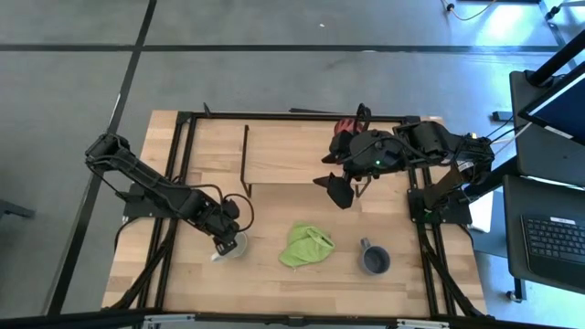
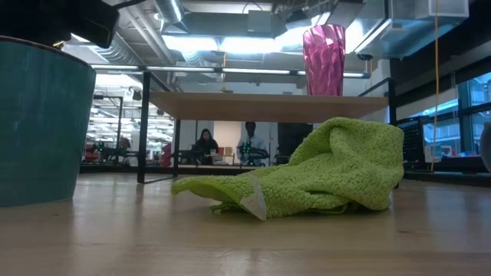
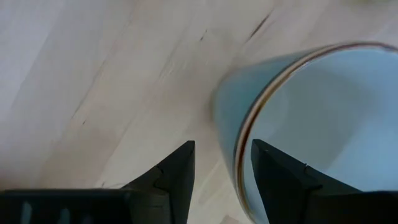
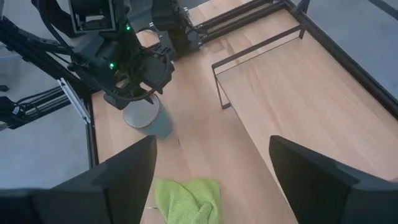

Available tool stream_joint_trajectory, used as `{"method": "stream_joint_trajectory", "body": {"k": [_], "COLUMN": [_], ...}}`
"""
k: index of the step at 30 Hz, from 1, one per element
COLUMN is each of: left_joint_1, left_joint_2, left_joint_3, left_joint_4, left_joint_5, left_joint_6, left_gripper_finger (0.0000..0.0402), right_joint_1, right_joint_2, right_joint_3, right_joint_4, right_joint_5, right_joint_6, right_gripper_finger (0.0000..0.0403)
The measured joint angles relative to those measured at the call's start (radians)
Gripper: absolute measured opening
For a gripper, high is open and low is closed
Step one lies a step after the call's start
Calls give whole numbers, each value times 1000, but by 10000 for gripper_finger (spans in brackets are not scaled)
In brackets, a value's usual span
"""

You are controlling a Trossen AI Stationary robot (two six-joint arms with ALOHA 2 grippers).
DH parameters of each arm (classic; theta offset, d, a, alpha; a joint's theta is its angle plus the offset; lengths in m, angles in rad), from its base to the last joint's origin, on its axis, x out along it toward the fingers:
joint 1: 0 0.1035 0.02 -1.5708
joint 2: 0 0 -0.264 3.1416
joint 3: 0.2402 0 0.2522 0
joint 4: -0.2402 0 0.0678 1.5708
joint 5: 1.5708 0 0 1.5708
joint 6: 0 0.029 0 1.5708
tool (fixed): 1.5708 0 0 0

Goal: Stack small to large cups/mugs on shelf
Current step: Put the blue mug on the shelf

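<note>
The pale mug point(image 1: 232, 244) sits upright on the bench point(image 1: 274, 274), front left, mouth facing up. The left tool point(image 1: 222, 239) is right on top of it, fingers point(image 3: 177, 171) set a little apart and straddling the rim, one outside the wall and one inside. Just to its right lies a green cloth point(image 1: 305, 245), and past that the grey mug point(image 1: 374, 260), handle toward the back left. The red tumbler point(image 2: 324, 59) stands upright on the shelf point(image 2: 268, 106), at the right end. The right tool point(image 1: 340, 189) hovers wide open over the shelf's front edge, well apart from the mugs.
</note>
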Motion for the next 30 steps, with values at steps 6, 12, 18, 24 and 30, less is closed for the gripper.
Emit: {"method": "stream_joint_trajectory", "body": {"k": [6, 12, 18, 24, 30], "left_joint_1": [0, 0, 0, 1, 23], "left_joint_2": [0, 0, 0, 0, 1], "left_joint_3": [0, 0, 0, 3, 122], "left_joint_4": [0, 19, 27, 25, -36], "left_joint_5": [-2, 9, -14, -13, 5], "left_joint_6": [-2, -2, -1, -21, -26], "left_gripper_finger": [141, 90, 16, 17, 16], "right_joint_1": [0, 0, 0, 0, 4], "right_joint_2": [0, 0, 0, 0, -2], "right_joint_3": [0, 0, 0, 0, 54], "right_joint_4": [-23, -27, -28, -28, -134], "right_joint_5": [0, 0, 0, 18, 114], "right_joint_6": [11, 31, 30, 32, 33], "right_gripper_finger": [312, 312, 312, 312, 312]}}
